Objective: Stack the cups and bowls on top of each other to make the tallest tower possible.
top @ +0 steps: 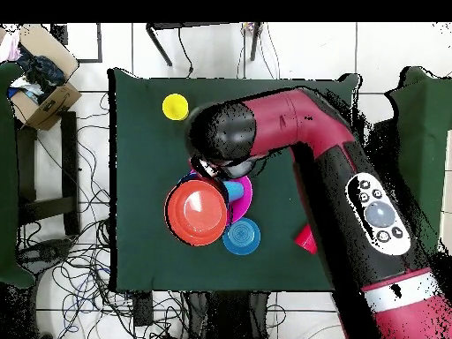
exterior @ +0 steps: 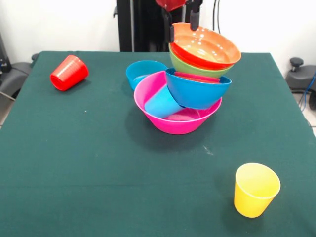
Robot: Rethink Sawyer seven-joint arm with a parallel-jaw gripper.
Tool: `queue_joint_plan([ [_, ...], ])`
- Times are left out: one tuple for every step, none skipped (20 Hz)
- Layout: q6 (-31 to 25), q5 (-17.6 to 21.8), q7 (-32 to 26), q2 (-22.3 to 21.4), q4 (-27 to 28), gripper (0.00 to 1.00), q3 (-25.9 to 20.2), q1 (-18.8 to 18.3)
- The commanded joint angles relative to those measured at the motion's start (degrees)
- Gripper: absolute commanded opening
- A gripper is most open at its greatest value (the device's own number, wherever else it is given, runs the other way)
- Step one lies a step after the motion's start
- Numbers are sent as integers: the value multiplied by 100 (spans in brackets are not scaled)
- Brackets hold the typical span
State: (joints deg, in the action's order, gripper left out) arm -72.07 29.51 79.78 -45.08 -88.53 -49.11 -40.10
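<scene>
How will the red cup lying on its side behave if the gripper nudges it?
The red cup lies on its side on the green table, so it will probably roll. Being tapered, it would likely curve round rather than run straight. Its glossy plastic looks light and slippery, so a push may send it skidding.

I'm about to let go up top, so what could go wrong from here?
1. The tower leans: the blue bowl sits tilted on a light blue cup lying in the pink bowl, so it may slide.
2. The gripper straddles the orange bowl's rim; pulling away could drag the top bowls off.
</scene>
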Motion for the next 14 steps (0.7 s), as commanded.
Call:
queue_joint_plan([
  [-501,318,-378,762,1961,100,287,692],
  [-364,453,-319,965,2249,100,331,812],
  [-198,545,-224,1159,2485,100,378,909],
  [39,636,-254,1380,2671,100,387,974],
  [277,728,-284,1601,2857,100,396,1039],
  [363,734,-149,1717,2964,100,451,1088],
  [569,789,256,1805,3043,100,593,1155],
  [733,889,470,1901,3160,100,682,1213],
  [784,918,477,2032,3290,100,715,1248],
  [874,883,388,2185,3402,100,688,1247],
  [1013,815,338,2318,3475,100,663,1228],
  [1148,831,273,2414,3580,100,640,1227],
  [1341,866,301,2485,3669,100,655,1232],
  [1368,919,211,2564,3814,100,671,1258],
])
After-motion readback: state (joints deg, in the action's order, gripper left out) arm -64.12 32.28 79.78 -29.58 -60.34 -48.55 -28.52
